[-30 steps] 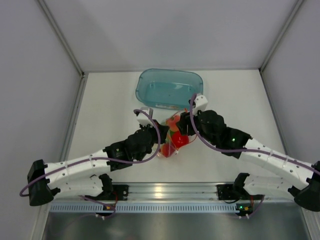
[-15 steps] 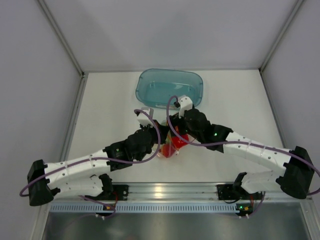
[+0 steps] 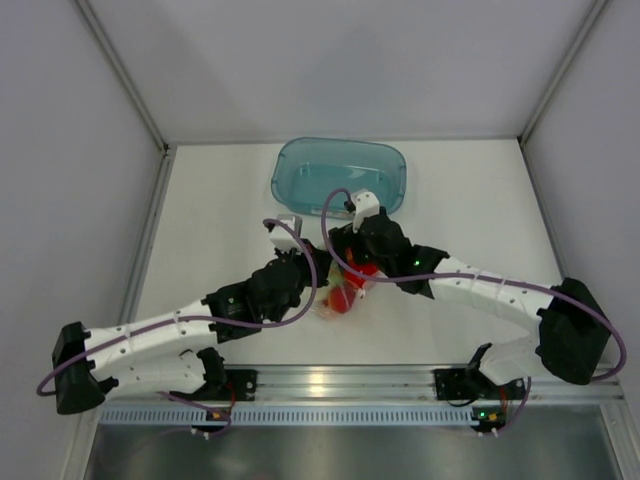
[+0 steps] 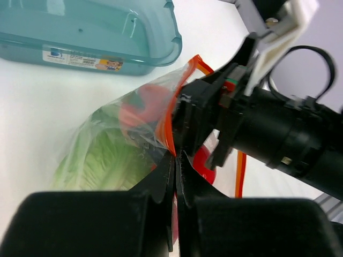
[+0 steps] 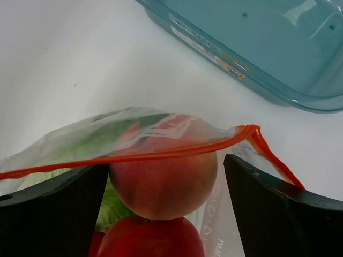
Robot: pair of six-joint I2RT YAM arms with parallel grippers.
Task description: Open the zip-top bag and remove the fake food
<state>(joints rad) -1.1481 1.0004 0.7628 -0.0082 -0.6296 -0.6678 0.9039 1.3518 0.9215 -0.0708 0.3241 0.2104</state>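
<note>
The left gripper [image 4: 176, 158] has its jaws pressed together, pinching the orange zip strip [image 4: 170, 120] of the zip-top bag [image 4: 115, 134] right at the fingertips; the clear film falls away from that pinch to one side of the jaws, and the lettuce [image 4: 96, 160] shows green through it, lying on the table [image 4: 32, 96]; straight beyond these jaws, very close, is the black body of the right gripper [image 5: 166, 165]

The right gripper's jaws are spread wide, both of the fingers [image 5: 53, 209] inside the bag's mouth and closed on nothing; the strip runs across the gap from one finger to the other, with the peach [image 5: 163, 184] directly between the jaws, inside the bag and just under the strip; one finger stands just beside the peach, the other a little apart from it; a red piece [image 5: 150, 241] sits against the peach on the wrist side, deeper between the fingers

Past both sets of fingertips lies the teal bin [image 3: 340, 178], apart from the bag; from above, the two grippers meet over the bag, which rests on the table between them
</note>
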